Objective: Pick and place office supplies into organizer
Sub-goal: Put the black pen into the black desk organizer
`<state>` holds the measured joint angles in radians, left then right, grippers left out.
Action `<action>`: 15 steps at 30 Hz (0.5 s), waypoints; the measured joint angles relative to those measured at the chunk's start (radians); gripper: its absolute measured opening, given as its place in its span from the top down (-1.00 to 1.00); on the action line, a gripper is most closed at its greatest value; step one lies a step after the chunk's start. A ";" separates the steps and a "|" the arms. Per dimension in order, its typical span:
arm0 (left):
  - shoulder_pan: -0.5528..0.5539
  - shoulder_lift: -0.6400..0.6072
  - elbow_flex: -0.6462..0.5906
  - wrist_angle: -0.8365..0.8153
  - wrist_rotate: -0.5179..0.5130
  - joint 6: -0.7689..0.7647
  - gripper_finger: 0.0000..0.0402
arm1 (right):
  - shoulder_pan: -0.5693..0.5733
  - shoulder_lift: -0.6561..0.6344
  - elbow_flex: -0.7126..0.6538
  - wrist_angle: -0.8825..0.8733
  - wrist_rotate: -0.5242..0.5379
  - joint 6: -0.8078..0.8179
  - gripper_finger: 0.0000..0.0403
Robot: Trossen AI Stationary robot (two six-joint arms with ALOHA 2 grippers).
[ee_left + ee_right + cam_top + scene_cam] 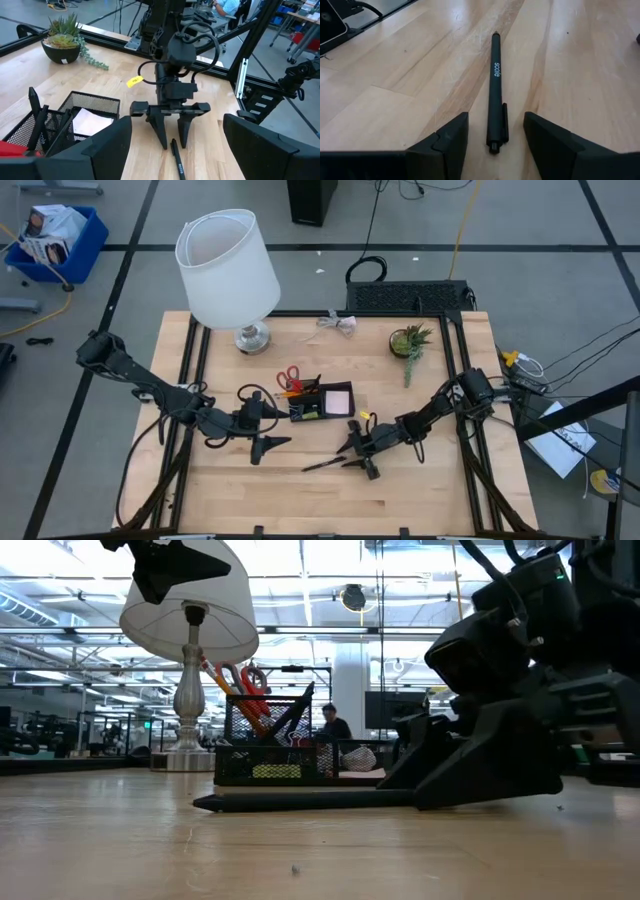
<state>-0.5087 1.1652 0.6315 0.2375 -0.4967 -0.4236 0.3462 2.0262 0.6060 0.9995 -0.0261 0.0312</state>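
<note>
A slim black pen (494, 90) lies flat on the wooden table, near its middle (325, 464). My right gripper (354, 457) is low over the table, open, with one finger on each side of the pen's clip end (498, 137); it touches neither side. The black mesh organizer (320, 402) stands just beyond. It holds red-handled scissors (290, 376), orange pencils and a pink sticky-note pad (338, 399). My left gripper (266, 448) hangs open above the table, to the left of the organizer and the pen, with nothing between its fingers.
A white-shaded lamp (228, 270) stands at the far left of the table and a small potted plant (410, 342) at the far right. A black mesh box (405, 297) sits beyond the far edge. Bare wood lies toward the near edge (330, 505).
</note>
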 joint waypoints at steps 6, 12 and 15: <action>0.000 0.000 0.000 0.000 0.000 0.000 -0.61 | -0.001 0.001 0.000 -0.002 0.003 0.002 0.39; 0.000 0.000 0.000 0.000 0.000 0.000 -0.59 | -0.001 0.001 0.000 -0.005 0.004 0.002 0.76; 0.000 0.000 0.000 0.000 0.000 0.000 -0.58 | 0.001 0.002 0.000 -0.008 -0.005 -0.019 0.81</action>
<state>-0.5087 1.1652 0.6315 0.2375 -0.4968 -0.4236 0.3469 2.0285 0.6060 0.9915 -0.0307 0.0126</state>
